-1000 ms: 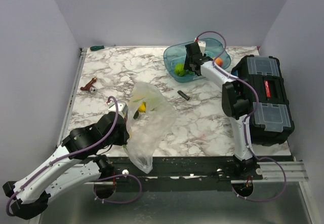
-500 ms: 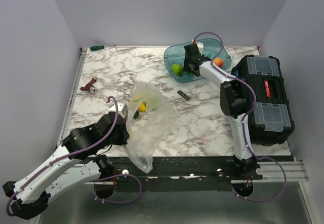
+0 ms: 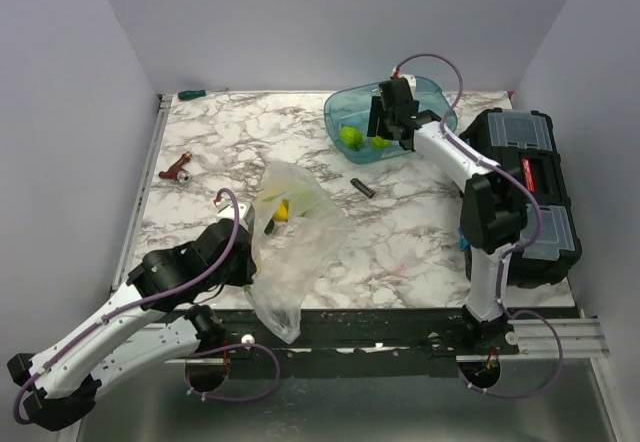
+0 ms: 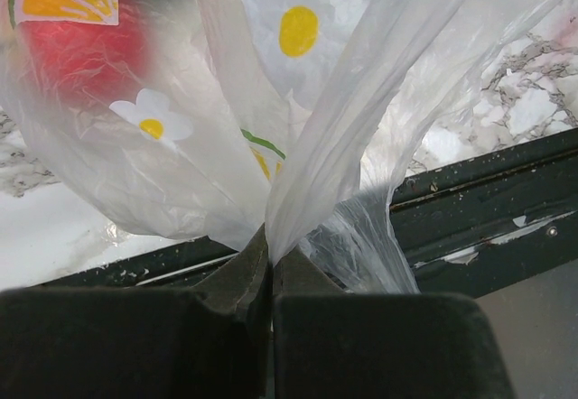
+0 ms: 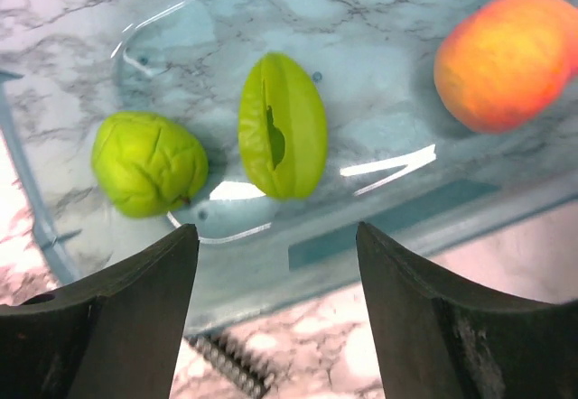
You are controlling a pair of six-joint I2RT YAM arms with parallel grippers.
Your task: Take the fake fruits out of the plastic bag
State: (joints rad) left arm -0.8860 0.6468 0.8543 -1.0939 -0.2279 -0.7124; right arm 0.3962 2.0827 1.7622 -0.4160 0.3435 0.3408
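The plastic bag (image 3: 292, 237) lies crumpled at the table's front left. My left gripper (image 3: 250, 265) is shut on a gathered fold of it (image 4: 307, 191). Through the film I see a red fruit (image 4: 77, 51), and from above a yellow fruit (image 3: 282, 211). My right gripper (image 5: 275, 232) is open and empty, held above the near wall of the teal tub (image 3: 340, 110). Two green fruits lie in the tub: a wrinkled round one (image 5: 149, 164) and a ribbed one (image 5: 282, 126). Both also show in the top view, the round one (image 3: 350, 137) left of the ribbed one (image 3: 380, 143).
An orange peach-like ball (image 5: 506, 60) lies in the tub's right end. A black toolbox (image 3: 525, 192) stands at the right edge. A small black spring-like part (image 3: 363, 186) lies in front of the tub. A red-handled tool (image 3: 178, 170) and a green screwdriver (image 3: 190, 93) lie at the left.
My right gripper has lifted out of the tub and shifted right, leaving a second green fruit in it. The left gripper and the bag have not moved.
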